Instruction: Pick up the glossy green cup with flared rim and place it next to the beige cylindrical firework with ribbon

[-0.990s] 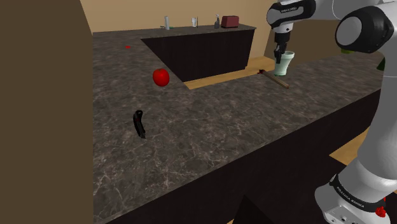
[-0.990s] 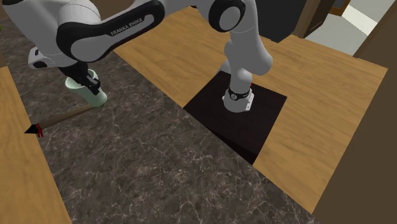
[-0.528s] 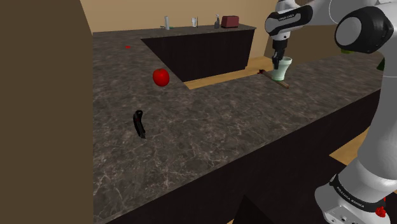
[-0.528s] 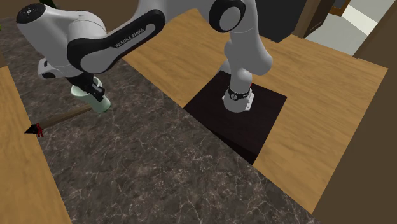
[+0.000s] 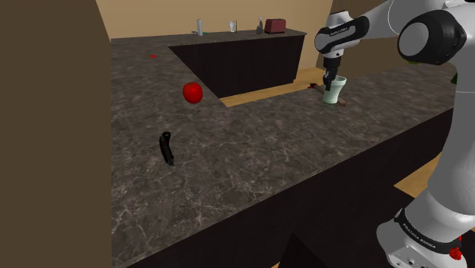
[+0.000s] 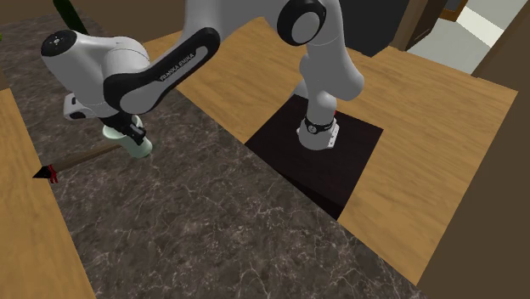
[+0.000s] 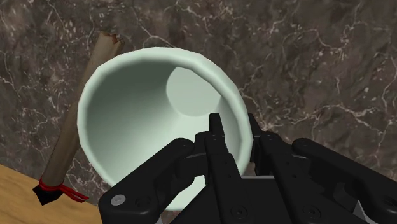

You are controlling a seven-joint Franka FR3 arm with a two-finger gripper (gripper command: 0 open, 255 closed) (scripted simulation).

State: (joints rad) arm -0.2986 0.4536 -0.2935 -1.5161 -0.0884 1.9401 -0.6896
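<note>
Gripping the pale green cup (image 7: pixel 159 95) by its flared rim, the claw (image 7: pixel 236 130) is clamped with one finger inside the wall and one outside. Just beside the cup's base lies the beige firework (image 7: pixel 73 140), a red ribbon tied near its dark tip, on the dark marbled worktop (image 7: pixel 305 63). Whether the cup's base touches the surface I cannot tell. Farther along the worktop, well apart from the cup, sit a round red object (image 5: pixel 192 93) and a curved black object (image 5: pixel 166 148).
</note>
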